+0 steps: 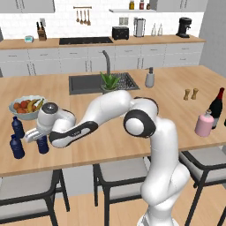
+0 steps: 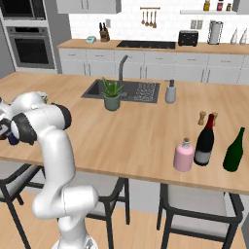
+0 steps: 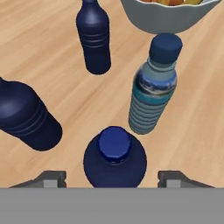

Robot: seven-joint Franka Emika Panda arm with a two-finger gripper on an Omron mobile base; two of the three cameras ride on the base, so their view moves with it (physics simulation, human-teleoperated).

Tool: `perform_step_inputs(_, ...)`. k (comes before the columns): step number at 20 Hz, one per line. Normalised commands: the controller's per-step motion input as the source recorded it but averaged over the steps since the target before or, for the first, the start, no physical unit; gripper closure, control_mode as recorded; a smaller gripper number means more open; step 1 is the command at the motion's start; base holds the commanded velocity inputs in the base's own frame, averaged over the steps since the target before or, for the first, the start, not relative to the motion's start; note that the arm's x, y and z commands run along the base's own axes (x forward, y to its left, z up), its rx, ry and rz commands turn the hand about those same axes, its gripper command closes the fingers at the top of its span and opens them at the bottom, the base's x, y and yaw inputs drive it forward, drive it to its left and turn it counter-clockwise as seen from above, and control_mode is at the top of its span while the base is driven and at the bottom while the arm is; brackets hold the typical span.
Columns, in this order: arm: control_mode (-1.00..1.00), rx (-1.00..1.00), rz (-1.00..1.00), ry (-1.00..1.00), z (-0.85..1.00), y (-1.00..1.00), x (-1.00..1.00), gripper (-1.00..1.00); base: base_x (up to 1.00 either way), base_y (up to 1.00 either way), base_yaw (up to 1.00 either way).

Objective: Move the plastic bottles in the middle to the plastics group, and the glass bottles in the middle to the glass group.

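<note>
In the hand view my gripper (image 3: 113, 178) is open, its fingertips (image 3: 50, 178) standing apart on either side of a dark navy bottle (image 3: 114, 157) that rests upright on the counter. Just beyond it stands the slim teal-blue bottle (image 3: 153, 87). Two more navy bottles (image 3: 94, 37) (image 3: 26, 116) stand to the left. From the left base view the gripper (image 1: 35, 134) hangs over the navy bottle (image 1: 43, 144), next to the plastics pair (image 1: 17, 127) (image 1: 16, 146). The pink glass bottle (image 1: 204, 123) stands beside the dark wine bottle (image 1: 216, 106) at the far right.
A fruit bowl (image 1: 27, 107) sits just behind the blue bottles. A green bottle (image 2: 234, 151) stands right of the wine bottle (image 2: 204, 141). The sink (image 1: 88, 84), a potted plant (image 1: 109, 81), a soap dispenser (image 1: 150, 78) and small shakers (image 1: 190, 94) lie farther back. Stools stand under the counter's front edge.
</note>
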Motion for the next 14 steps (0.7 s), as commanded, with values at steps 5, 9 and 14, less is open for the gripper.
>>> perform_step_inputs(5,-1.0,0.0,-0.01,-0.01,0.38,-0.22,-0.26,-1.0,0.0,0.0,0.0)
perform_step_inputs(9,-1.0,0.02,-0.04,0.0,1.0,-0.63,-0.82,-1.0,0.0,0.0,0.0)
perform_step_inputs(14,-1.0,0.0,-0.11,0.04,1.0,-0.95,-0.71,-1.0,0.0,0.0,0.0)
